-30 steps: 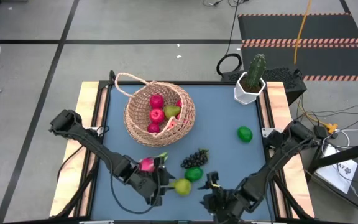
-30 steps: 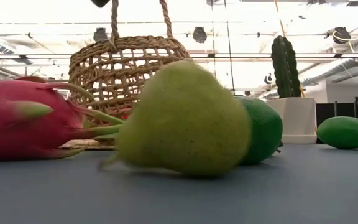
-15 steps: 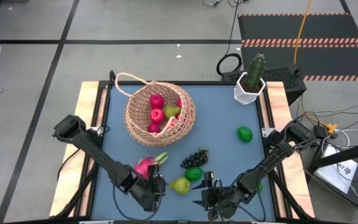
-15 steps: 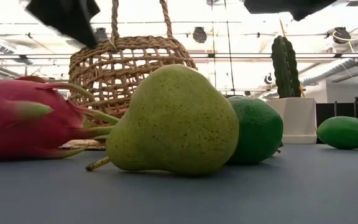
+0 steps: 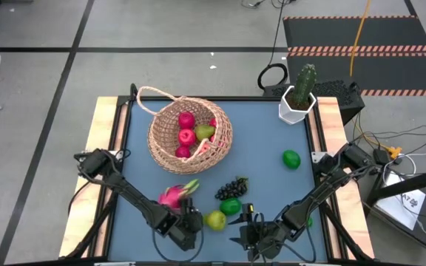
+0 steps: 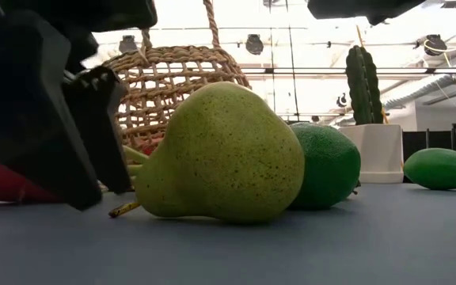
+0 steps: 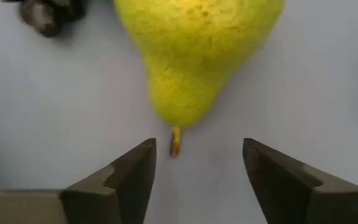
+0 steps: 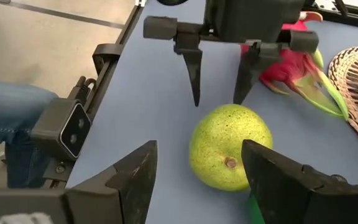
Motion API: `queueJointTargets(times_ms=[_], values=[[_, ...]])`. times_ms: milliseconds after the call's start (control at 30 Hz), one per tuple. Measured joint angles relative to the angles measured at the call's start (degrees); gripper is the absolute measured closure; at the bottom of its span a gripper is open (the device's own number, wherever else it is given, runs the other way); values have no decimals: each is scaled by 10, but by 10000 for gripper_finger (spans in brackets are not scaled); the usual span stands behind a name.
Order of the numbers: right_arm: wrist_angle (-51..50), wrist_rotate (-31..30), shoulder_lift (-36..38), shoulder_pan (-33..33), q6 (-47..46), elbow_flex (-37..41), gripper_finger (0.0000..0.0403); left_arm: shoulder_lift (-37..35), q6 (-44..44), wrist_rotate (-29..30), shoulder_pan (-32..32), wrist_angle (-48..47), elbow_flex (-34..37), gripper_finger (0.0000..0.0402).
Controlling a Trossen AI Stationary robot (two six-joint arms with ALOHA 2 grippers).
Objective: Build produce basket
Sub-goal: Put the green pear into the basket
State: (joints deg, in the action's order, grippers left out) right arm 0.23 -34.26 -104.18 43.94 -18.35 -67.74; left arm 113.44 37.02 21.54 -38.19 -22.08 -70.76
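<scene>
Left gripper point(image 5: 192, 225), fingers spread, hangs at the table's point(image 5: 265, 159) near edge, aimed at the pear point(image 5: 216, 220) lying loose there. Right gripper point(image 5: 247, 230), also spread, waits just beside it. The basket point(image 5: 190, 135) near the far left corner holds several fruits; dragon fruit point(image 5: 174, 195), grapes point(image 5: 231, 186) and three limes point(image 5: 291, 159) remain outside.

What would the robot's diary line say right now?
left gripper: open, at pear stem end | right gripper: open, near pear | basket: some fruit inside
</scene>
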Motion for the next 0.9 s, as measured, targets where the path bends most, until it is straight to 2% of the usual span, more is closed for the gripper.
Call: queueJointTargets(times_ms=[367,733,900], values=[[1,0,0,13,6,0,175,18,10,-20,24,16,-1,244],[8,-1,0,19,11,0,175,18,8,-22,31,21,-1,305],[8,-1,0,19,11,0,175,18,-2,-21,31,20,-1,352]])
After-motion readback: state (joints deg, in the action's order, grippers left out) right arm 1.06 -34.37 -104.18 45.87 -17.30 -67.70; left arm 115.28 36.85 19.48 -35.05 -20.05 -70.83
